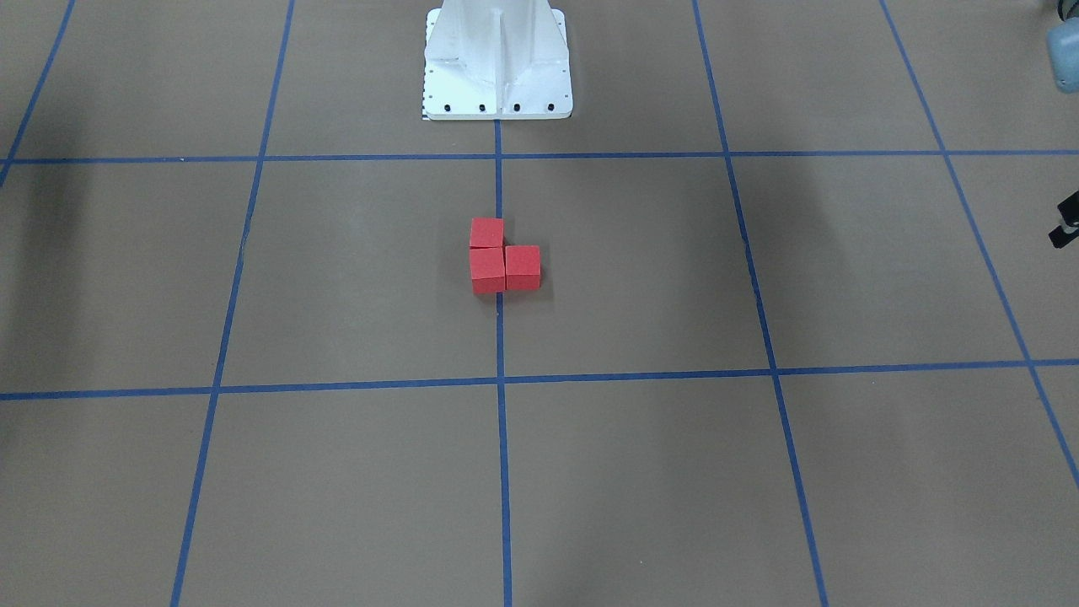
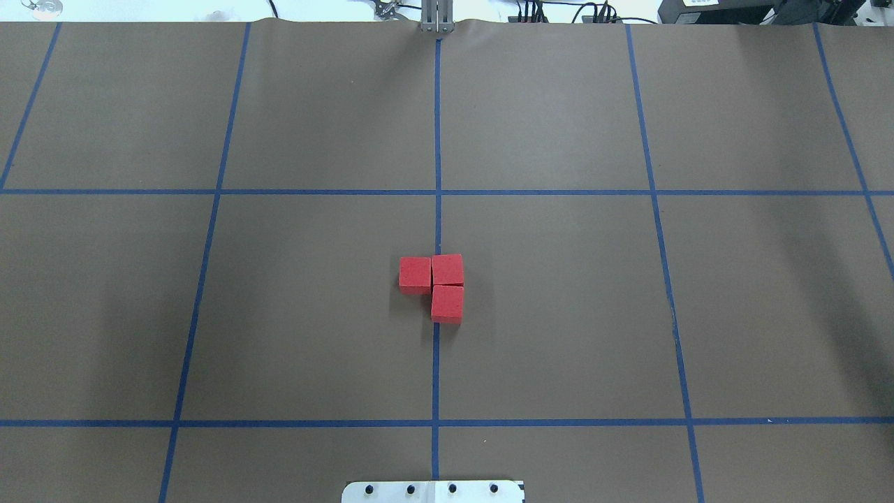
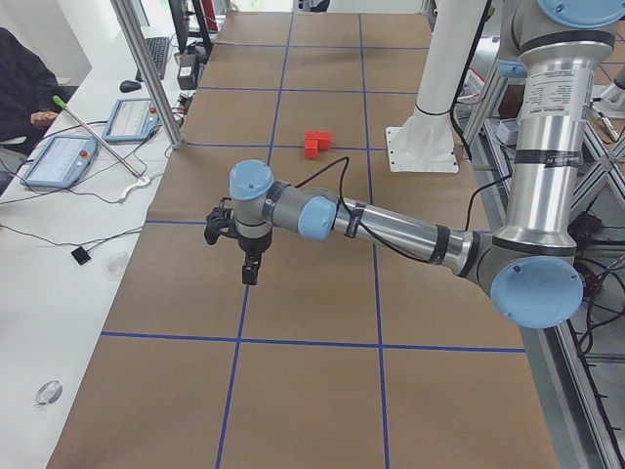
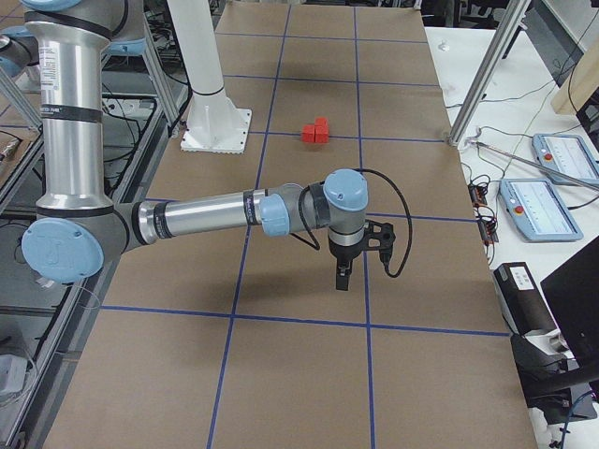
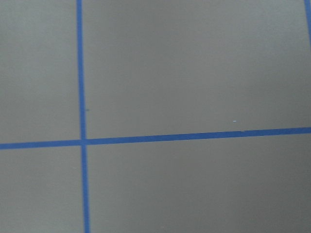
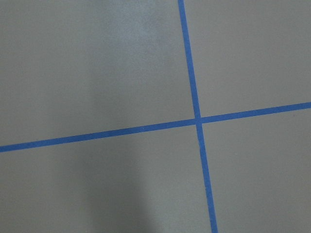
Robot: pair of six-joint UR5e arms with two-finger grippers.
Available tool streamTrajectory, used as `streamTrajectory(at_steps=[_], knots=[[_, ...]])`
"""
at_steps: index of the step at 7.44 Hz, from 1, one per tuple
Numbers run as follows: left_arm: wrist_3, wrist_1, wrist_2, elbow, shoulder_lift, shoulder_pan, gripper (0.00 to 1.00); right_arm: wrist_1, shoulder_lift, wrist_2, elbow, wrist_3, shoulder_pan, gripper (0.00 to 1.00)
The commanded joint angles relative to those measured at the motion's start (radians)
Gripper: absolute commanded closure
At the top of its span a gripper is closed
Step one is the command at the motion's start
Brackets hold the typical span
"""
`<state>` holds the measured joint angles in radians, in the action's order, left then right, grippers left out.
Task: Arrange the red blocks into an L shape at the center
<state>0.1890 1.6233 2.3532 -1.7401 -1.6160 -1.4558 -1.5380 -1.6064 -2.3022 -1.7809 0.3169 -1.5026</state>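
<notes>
Three red blocks (image 2: 447,286) lie touching in an L shape on the brown floor, on the centre blue tape line (image 2: 437,230). They also show in the front view (image 1: 497,257), the left side view (image 3: 314,144) and the right side view (image 4: 316,131). My left gripper (image 3: 250,274) hangs over the floor far to the left of the blocks. My right gripper (image 4: 343,279) hangs far to their right. Both hold nothing that I can see; I cannot tell whether they are open or shut. Both wrist views show only brown floor and blue tape.
The white pedestal base (image 1: 497,80) stands just behind the blocks on the robot's side. A black piece of the left arm's end (image 1: 1066,223) pokes in at the front view's right edge. Metal posts (image 3: 146,68) and operator tablets (image 3: 59,156) line the far table edge.
</notes>
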Motion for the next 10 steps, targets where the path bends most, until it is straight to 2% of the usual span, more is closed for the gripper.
streamTrajectory(at_steps=[1, 2, 3, 4, 7, 9, 10], knots=[[-0.071, 0.004, 0.107, 0.083, 0.007, -0.063, 0.0, -0.01, 0.009, 0.007, 0.043, -0.072, -0.002, 0.0], [-0.106, 0.007, 0.109, 0.096, 0.016, -0.119, 0.0, -0.017, 0.02, -0.005, 0.051, -0.112, -0.002, 0.0], [-0.105, 0.012, 0.109, 0.046, 0.098, -0.133, 0.0, -0.011, 0.022, -0.002, 0.073, -0.113, -0.001, 0.0], [-0.097, 0.012, 0.104, 0.015, 0.132, -0.133, 0.0, -0.002, 0.023, -0.003, 0.102, -0.117, -0.001, 0.0], [-0.105, 0.01, 0.1, 0.005, 0.177, -0.135, 0.0, -0.001, 0.033, 0.0, 0.127, -0.124, -0.001, 0.0], [-0.096, 0.007, 0.02, -0.111, 0.259, -0.129, 0.0, -0.005, 0.034, -0.003, 0.13, -0.121, 0.001, 0.0], [-0.095, 0.007, 0.018, -0.111, 0.263, -0.129, 0.0, -0.004, 0.034, -0.011, 0.143, -0.119, 0.001, 0.0]])
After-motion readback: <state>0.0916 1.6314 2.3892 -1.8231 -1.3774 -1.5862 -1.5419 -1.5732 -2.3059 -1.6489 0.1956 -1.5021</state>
